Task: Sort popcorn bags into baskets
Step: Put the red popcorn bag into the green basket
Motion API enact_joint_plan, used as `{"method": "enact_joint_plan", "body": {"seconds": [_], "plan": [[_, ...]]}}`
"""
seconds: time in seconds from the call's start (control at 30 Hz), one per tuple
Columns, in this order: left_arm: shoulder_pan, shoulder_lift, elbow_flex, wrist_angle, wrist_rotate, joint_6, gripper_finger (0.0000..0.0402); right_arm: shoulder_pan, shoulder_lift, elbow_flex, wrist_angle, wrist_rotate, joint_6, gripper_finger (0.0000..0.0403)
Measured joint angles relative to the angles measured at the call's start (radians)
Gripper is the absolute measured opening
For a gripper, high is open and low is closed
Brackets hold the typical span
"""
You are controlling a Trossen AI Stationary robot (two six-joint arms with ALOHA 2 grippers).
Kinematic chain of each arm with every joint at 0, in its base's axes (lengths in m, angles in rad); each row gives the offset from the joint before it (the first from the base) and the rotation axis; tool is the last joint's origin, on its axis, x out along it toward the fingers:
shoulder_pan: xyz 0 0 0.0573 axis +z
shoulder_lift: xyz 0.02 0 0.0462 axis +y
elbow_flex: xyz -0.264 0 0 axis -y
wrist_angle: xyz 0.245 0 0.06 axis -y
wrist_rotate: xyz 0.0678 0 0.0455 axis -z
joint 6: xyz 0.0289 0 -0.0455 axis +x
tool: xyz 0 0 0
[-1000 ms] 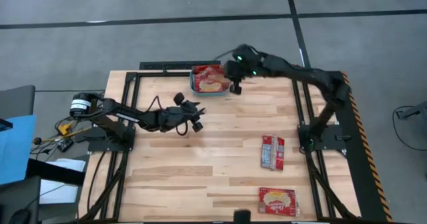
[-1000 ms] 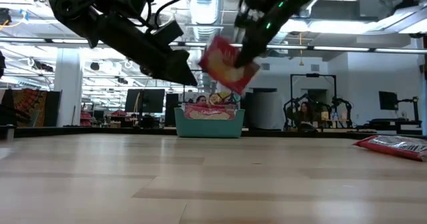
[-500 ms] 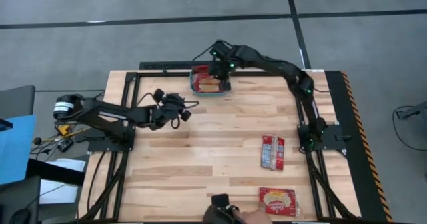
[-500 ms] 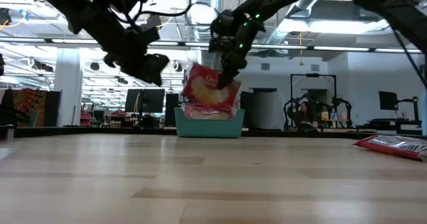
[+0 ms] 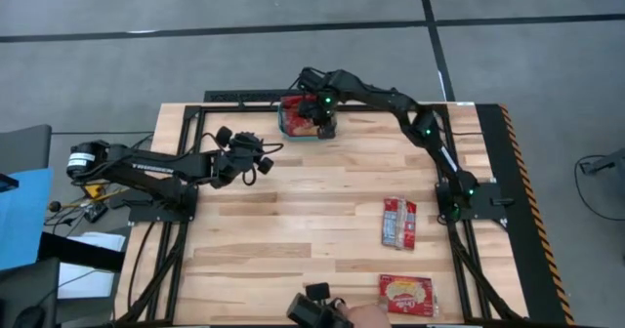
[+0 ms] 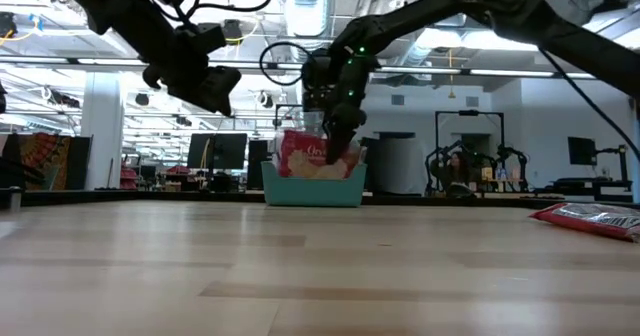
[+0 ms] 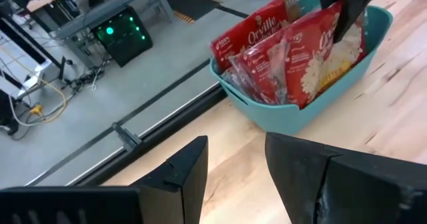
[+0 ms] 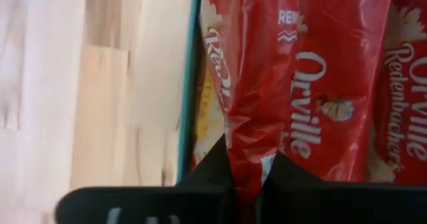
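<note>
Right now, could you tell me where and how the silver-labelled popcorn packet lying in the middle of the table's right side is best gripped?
Judging by its pose, the silver-labelled packet lies flat and clear of its neighbours, so come straight down and pinch across one long edge. The right gripper is at the teal basket.

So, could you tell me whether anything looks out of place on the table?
The popcorn bags stand crammed on edge in the teal basket, well above its rim. The right pincer pinches one. Two bags lie loose on the table.
</note>
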Motion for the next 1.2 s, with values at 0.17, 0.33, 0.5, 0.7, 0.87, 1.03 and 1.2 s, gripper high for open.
{"method": "enact_joint_plan", "body": {"seconds": [0.17,0.33,0.5,0.7,0.87,1.03,1.2], "plan": [[0.000,0.000,0.000,-0.026,0.001,-0.029,0.0142,0.004,0.030,0.027,0.024,0.004,0.018,0.0092],[0.000,0.000,0.000,-0.034,0.002,-0.047,0.0142,0.005,0.032,0.027,0.041,0.010,0.039,0.0154],[0.000,0.000,0.000,-0.034,0.002,-0.048,0.0142,-0.003,0.013,0.026,0.030,0.023,0.093,0.0216],[0.000,0.000,0.000,-0.037,0.002,-0.051,0.0142,-0.025,-0.080,0.026,0.029,0.018,0.176,0.0240],[-0.014,0.000,0.000,-0.092,0.002,-0.101,0.0142,-0.050,-0.176,0.016,-0.008,-0.019,0.296,0.0221],[-0.076,0.000,0.000,-0.171,-0.011,-0.185,0.0142,-0.061,-0.290,-0.086,-0.016,-0.134,0.374,0.0187],[-0.169,0.000,0.000,-0.276,-0.083,-0.323,0.0142,-0.005,-0.433,-0.350,0.105,-0.147,0.426,0.0147]]}}
